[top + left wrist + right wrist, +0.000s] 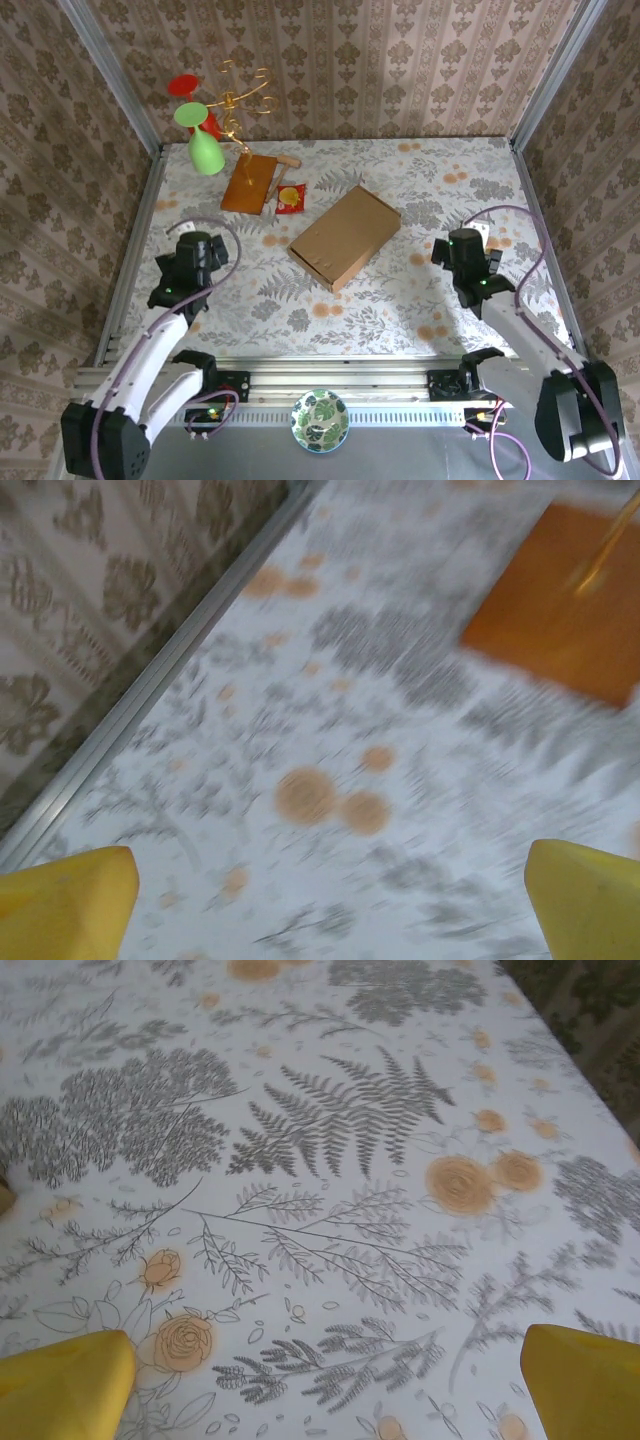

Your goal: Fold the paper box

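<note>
The paper box (345, 237) lies on the flowered tablecloth at the middle of the table, a closed brown cardboard shape turned diagonally with its sides raised. My left gripper (197, 262) hovers well to its left, apart from it. In the blurred left wrist view this gripper (330, 910) is open, its yellow fingertips (70, 905) wide apart over bare cloth. My right gripper (468, 262) is off to the box's right, also clear of it. The right wrist view shows that gripper (325, 1390) open, with nothing between the yellow fingertips (585, 1380).
An orange-brown wooden board (248, 183) (560, 610) lies behind the box to the left, with a red-and-yellow packet (291, 197) beside it. A green glass (203, 140), a red glass (190, 95) and a gold wire stand (240, 100) crowd the far left corner. A patterned bowl (320, 420) sits between the arm bases.
</note>
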{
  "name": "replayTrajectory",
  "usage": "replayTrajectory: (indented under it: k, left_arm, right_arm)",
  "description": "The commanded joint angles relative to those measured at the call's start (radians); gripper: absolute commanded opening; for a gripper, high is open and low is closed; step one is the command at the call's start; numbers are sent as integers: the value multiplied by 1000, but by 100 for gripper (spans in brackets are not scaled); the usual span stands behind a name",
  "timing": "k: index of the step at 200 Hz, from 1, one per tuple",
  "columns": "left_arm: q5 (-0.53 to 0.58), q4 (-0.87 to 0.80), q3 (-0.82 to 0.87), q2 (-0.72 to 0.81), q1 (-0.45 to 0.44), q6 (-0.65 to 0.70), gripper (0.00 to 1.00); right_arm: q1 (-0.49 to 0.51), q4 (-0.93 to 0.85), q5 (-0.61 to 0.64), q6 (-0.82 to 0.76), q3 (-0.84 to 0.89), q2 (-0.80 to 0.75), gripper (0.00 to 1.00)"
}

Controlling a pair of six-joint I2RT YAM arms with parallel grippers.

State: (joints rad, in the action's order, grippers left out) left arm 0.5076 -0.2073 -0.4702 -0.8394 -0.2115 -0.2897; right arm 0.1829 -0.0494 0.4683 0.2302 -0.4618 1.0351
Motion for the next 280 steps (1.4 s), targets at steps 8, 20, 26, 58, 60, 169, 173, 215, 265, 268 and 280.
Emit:
replayTrajectory:
  k: [8,20,26,58,60,169,173,215,265,268,280]
  left_arm:
    - [-117,260,62,-64,81,200,100]
    - [-161,300,62,-136,106,200,100]
    - [-185,337,64,-174,123,193,100]
    - [-294,532,72,-348,191,167,100]
    - [-295,552,71,-358,191,175,100]
    - [-427,1248,155,-706,221,286,100]
    - [-426,1257,145,-720,221,296,100]
    - [-431,1196,118,-717,215,302,100]
    - [-435,1189,116,-714,219,298,100]
    - [-434,1189,116,-714,218,298,100]
    - [-439,1197,120,-713,219,296,100]
  right_arm:
    - [-9,428,-103,-120,66,94,100]
    - [-15,501,-130,-126,77,149,100]
    - [-23,532,-144,-129,79,177,100]
    - [-80,667,-236,-146,57,273,100]
    - [-83,672,-239,-146,54,279,100]
    - [-156,927,-317,-176,64,497,100]
    - [-155,930,-316,-177,66,497,100]
    - [-154,921,-315,-177,64,494,100]
    - [-146,916,-304,-183,59,496,100]
    - [-145,919,-302,-184,62,495,100]
    - [-137,938,-277,-185,72,495,100]
